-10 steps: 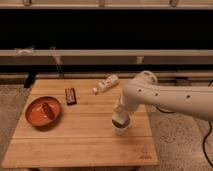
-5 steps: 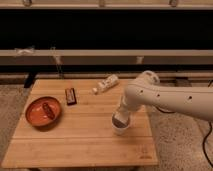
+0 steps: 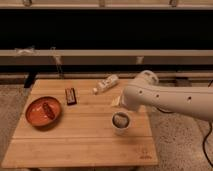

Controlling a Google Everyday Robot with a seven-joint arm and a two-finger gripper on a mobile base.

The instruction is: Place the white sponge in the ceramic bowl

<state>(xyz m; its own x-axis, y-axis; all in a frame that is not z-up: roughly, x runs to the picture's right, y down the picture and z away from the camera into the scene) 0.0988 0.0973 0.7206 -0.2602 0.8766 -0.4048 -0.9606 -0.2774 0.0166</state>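
The ceramic bowl (image 3: 121,123), a small white cup-like vessel, stands on the wooden table (image 3: 75,145) right of centre. Its inside shows a greyish, mottled lump that I cannot identify for sure as the white sponge. My gripper (image 3: 119,103) is at the lower left end of the white arm (image 3: 165,100), just behind and above the bowl, and is mostly hidden by the arm. A small cream patch shows there; I cannot tell whether it is the sponge or part of the gripper.
A wide orange dish (image 3: 35,116) holding a dark piece sits at the table's left. A dark flat bar (image 3: 71,95) lies behind it. A white bottle (image 3: 106,83) lies on its side near the back edge. A low shelf and a dark wall run behind the table.
The arm's end, which covered the bowl before, has opened wider but hardly moved, and the bowl's opening now shows. The other objects have not moved.
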